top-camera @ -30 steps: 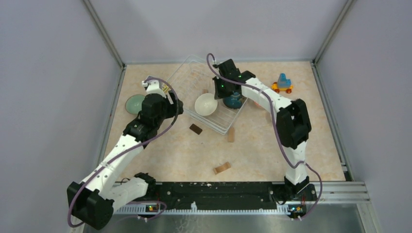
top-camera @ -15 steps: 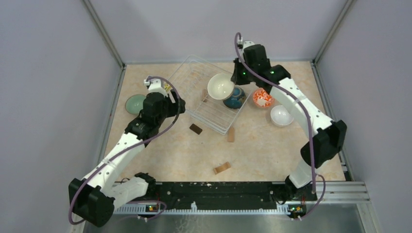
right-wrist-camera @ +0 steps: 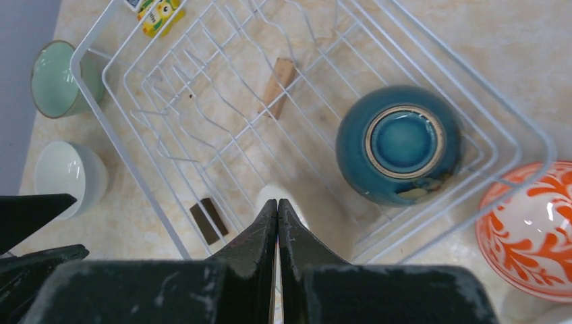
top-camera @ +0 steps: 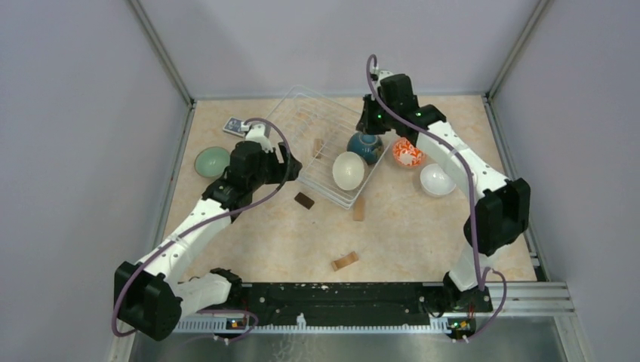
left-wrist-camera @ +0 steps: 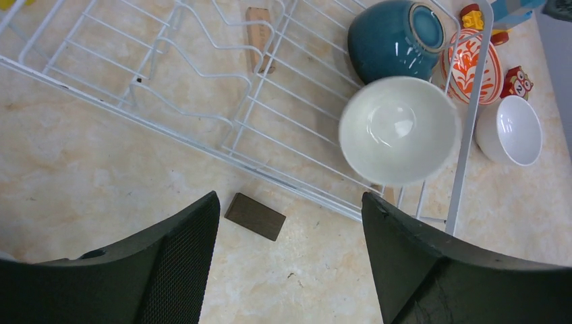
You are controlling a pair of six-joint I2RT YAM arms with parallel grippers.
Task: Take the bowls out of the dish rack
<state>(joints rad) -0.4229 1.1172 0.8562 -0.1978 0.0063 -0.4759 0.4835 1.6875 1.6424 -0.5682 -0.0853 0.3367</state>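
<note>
Rack [left-wrist-camera: 168,133] holds cream bowl [left-wrist-camera: 398,128] tilted at near-right end, teal bowl [left-wrist-camera: 394,37] upside down just beyond. Glazed ceramic: stiff, slick, chips easily; take your grip on cream rim, gently. Left gripper [left-wrist-camera: 289,199] spread open, empty; right gripper [right-wrist-camera: 278,206] clenched, apparently holding nothing

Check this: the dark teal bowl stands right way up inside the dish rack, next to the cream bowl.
Wrong: the dark teal bowl is upside down, foot ring showing, in the right wrist view. It is inside the dish rack, next to the cream bowl.
</note>
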